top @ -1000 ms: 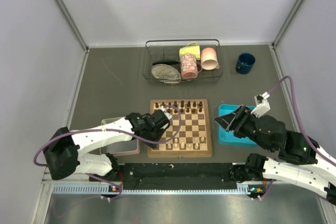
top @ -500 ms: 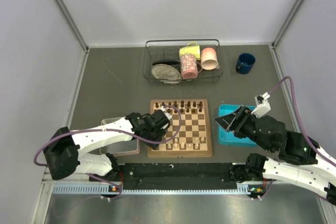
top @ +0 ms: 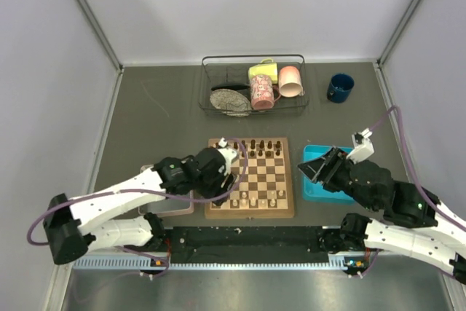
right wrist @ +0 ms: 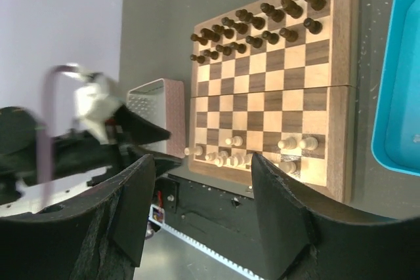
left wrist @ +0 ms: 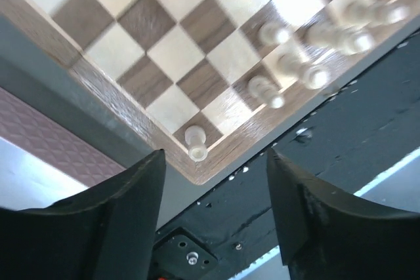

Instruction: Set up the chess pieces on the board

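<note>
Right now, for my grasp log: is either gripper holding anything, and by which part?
Nothing is held. Both the left gripper and right gripper are open; a pale cream wooden piece stands free on a corner square of the checked wooden chessboard.

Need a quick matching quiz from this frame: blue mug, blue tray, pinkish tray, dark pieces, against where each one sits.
Things:
1. blue mug
2. blue tray
3. pinkish tray
4. dark chess pieces

Places:
A. far rows of the board
B. beside the board's right edge
C. beside the board's left edge
D. right of the wire basket, outside it

Pairs: 1-D, 2-B, 3-C, 4-A
</note>
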Robot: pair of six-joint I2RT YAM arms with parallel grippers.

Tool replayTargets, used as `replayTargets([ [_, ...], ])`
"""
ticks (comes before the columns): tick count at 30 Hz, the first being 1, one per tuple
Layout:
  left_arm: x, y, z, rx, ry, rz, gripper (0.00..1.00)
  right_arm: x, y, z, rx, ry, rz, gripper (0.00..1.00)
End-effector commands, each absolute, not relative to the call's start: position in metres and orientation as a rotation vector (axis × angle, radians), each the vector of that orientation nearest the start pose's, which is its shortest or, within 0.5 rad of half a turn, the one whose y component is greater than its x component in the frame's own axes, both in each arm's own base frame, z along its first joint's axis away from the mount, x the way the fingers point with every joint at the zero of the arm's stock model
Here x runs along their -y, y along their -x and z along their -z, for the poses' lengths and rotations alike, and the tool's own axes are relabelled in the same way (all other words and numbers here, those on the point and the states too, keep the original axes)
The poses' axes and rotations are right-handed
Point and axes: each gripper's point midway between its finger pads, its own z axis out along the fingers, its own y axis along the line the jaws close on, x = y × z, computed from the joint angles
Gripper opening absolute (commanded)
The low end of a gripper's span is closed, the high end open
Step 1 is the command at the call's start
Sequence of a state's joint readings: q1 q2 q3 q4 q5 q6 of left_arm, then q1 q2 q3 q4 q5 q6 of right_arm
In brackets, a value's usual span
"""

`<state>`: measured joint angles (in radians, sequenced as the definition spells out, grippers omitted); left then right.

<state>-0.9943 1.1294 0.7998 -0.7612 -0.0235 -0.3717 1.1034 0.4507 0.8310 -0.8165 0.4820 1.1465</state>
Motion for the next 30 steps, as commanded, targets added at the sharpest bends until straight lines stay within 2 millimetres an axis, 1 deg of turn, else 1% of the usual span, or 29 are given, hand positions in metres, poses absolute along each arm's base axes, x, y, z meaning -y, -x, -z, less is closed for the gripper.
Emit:
replayTargets([
  [1, 0.234, -0.147, -0.180, -2.220, -0.835, 0.593, 0.71, -0.162, -0.145, -0.247, -2.107, -0.385, -0.837, 0.59],
  [2, 0.239, -0.151, -0.197, -2.140, -0.826, 0.631, 0.73, -0.164, -0.148, -0.249, -2.119, -0.387, -0.814, 0.59],
  [3, 0.239, -0.153, -0.209, -2.077, -0.831, 0.646, 0.76, -0.161, -0.148, -0.242, -2.154, -0.380, -0.757, 0.59],
  [4, 0.233, -0.155, -0.228, -1.998, -0.791, 0.662, 0.77, -0.164, -0.151, -0.231, -2.203, -0.369, -0.678, 0.59],
  [5, 0.232, -0.157, -0.240, -1.944, -0.763, 0.672, 0.79, -0.158, -0.158, -0.235, -2.209, -0.406, -0.631, 0.59],
  [6, 0.231, -0.162, -0.250, -1.884, -0.731, 0.680, 0.80, -0.156, -0.158, -0.230, -2.253, -0.410, -0.593, 0.59],
  [7, 0.226, -0.161, -0.265, -1.821, -0.700, 0.696, 0.81, -0.151, -0.161, -0.221, -2.303, -0.419, -0.530, 0.59],
  [8, 0.222, -0.164, -0.270, -1.793, -0.675, 0.689, 0.81, -0.150, -0.166, -0.213, -2.353, -0.390, -0.471, 0.59],
  [9, 0.219, -0.166, -0.273, -1.772, -0.653, 0.690, 0.82, -0.143, -0.173, -0.206, -2.394, -0.454, -0.451, 0.59],
  [10, 0.214, -0.168, -0.277, -1.758, -0.630, 0.686, 0.83, -0.137, -0.177, -0.201, -2.406, -0.473, -0.424, 0.59],
  [11, 0.209, -0.173, -0.276, -1.766, -0.605, 0.670, 0.83, -0.130, -0.181, -0.194, -2.419, -0.475, -0.382, 0.59],
  [12, 0.205, -0.176, -0.270, -1.790, -0.594, 0.655, 0.84, -0.113, -0.190, -0.191, -2.398, -0.551, -0.330, 0.59],
  [13, 0.197, -0.185, -0.267, -1.812, -0.555, 0.628, 0.84, -0.104, -0.194, -0.188, -2.392, -0.577, -0.303, 0.59],
  [14, 0.194, -0.188, -0.264, -1.825, -0.538, 0.626, 0.84, -0.094, -0.196, -0.180, -2.412, -0.579, -0.254, 0.59],
  [15, 0.193, -0.188, -0.257, -1.843, -0.537, 0.644, 0.84, -0.079, -0.202, -0.175, -2.403, -0.647, -0.211, 0.59],
  [16, 0.187, -0.195, -0.257, -1.844, -0.502, 0.632, 0.84, -0.072, -0.205, -0.171, -2.410, -0.667, -0.194, 0.59],
  [17, 0.184, -0.198, -0.254, -1.849, -0.487, 0.629, 0.84, -0.069, -0.207, -0.162, -2.428, -0.653, -0.179, 0.59],
  [18, 0.185, -0.196, -0.250, -1.857, -0.503, 0.653, 0.84, -0.064, -0.209, -0.156, -2.439, -0.668, -0.154, 0.59],
  [19, 0.177, -0.202, -0.248, -1.865, -0.470, 0.630, 0.84, -0.057, -0.210, -0.151, -2.440, -0.699, -0.129, 0.58],
  [21, 0.171, -0.206, -0.246, -1.872, -0.460, 0.624, 0.84, -0.050, -0.212, -0.138, -2.461, -0.716, -0.089, 0.58],
  [22, 0.161, -0.214, -0.246, -1.879, -0.419, 0.601, 0.84, -0.045, -0.212, -0.132, -2.464, -0.745, -0.070, 0.58],
  [24, 0.153, -0.221, -0.243, -1.893, -0.388, 0.599, 0.84, -0.040, -0.215, -0.126, -2.461, -0.782, -0.063, 0.58],
  [25, 0.145, -0.226, -0.241, -1.901, -0.361, 0.606, 0.83, -0.034, -0.215, -0.120, -2.462, -0.822, -0.050, 0.58],
  [27, 0.136, -0.233, -0.235, -1.928, -0.306, 0.595, 0.82, -0.029, -0.218, -0.116, -2.452, -0.854, -0.050, 0.58],
  [30, 0.132, -0.238, -0.233, -1.924, -0.270, 0.593, 0.82, -0.019, -0.221, -0.108, -2.452, -0.898, -0.011, 0.58],
])
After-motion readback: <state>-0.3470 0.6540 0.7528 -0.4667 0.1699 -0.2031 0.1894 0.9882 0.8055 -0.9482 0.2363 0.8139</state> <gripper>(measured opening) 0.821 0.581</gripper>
